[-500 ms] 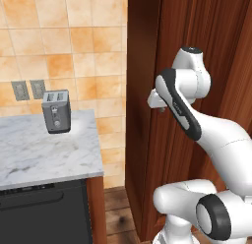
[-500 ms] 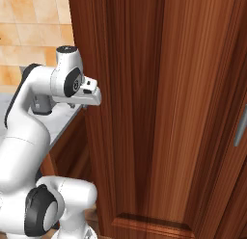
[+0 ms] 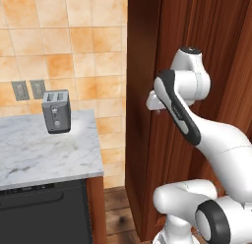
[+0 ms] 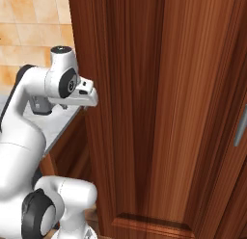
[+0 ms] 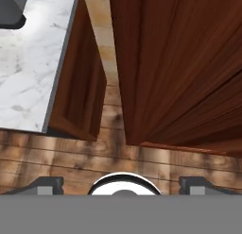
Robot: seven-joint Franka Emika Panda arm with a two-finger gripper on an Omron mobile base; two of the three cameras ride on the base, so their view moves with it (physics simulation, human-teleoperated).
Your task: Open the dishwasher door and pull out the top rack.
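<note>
The dishwasher door (image 3: 44, 213) sits shut under the marble worktop (image 3: 44, 154), low at the left base view's left. The fingers (image 5: 47, 183) stand wide apart, holding nothing, over the wood floor (image 5: 71, 153) beside the tall cabinet (image 4: 164, 112). A toaster (image 3: 56, 111) stands on the worktop.

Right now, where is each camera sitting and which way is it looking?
Left base view: behind the arm to its left, facing forward at the tiled wall, toaster, marble counter and black dishwasher door; the white arm rises at right.
Right base view: behind the arm to its right, facing the tall wooden cabinet; the arm rises at left.
Hand view: on the hand, looking down at the wooden floor; the open gripper tips show at the bottom.
All three share the counter and cabinet.
</note>
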